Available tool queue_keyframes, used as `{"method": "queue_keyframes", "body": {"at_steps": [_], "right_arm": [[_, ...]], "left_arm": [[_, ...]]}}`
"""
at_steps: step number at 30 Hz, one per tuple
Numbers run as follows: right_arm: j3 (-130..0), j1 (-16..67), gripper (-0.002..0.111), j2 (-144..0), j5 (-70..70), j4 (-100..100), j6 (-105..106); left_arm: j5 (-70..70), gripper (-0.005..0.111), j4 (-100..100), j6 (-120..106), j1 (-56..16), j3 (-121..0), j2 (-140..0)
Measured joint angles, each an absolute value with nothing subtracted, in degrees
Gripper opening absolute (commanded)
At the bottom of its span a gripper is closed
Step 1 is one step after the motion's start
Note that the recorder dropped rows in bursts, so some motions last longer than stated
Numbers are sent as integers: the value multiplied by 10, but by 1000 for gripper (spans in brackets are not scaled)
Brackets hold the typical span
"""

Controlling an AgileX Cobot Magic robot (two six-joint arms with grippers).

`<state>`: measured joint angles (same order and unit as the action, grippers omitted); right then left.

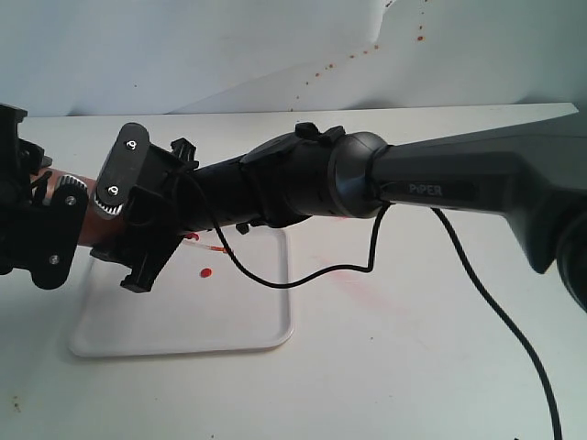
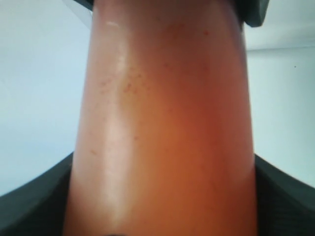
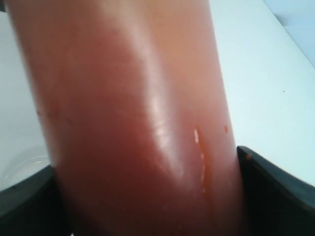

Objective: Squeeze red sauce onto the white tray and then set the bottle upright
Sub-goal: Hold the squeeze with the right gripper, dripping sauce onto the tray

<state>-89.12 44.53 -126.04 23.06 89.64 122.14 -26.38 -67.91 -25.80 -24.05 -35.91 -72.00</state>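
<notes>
The bottle (image 1: pixel 94 218), orange-red and translucent, lies roughly level above the left end of the white tray (image 1: pixel 183 330). Its red nozzle (image 1: pixel 190 236) points right over the tray. My left gripper (image 1: pixel 62 215) is shut on its base end. My right gripper (image 1: pixel 130 220) reaches across from the right and is shut on its middle. In the left wrist view the bottle (image 2: pixel 162 128) fills the space in the gripper (image 2: pixel 162 209). In the right wrist view the bottle (image 3: pixel 133 123) presses against both fingers of the gripper (image 3: pixel 147 196). A small blob of red sauce (image 1: pixel 205 272) sits on the tray, with a thin red streak (image 1: pixel 218 248) near the nozzle.
A faint pale-red smear (image 1: pixel 353 280) marks the white table right of the tray. A black cable (image 1: pixel 500 316) trails from the right arm across the table. Brown spatter (image 1: pixel 367 50) dots the back wall.
</notes>
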Motion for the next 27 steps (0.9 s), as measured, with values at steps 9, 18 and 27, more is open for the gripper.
{"method": "queue_keyframes", "body": {"at_steps": [9,18,27], "right_arm": [[-891,445,0,-1260,231,896,1221],[-891,445,47,-1260,231,896,1221],[-891,445,105,-1260,231,894,1221]], "left_arm": [[-264,0,-679,-258,-241,-359,-720],[-264,0,-679,-258,-241,-359,-720],[-264,0,-689,-258,-241,-359,-720]]}}
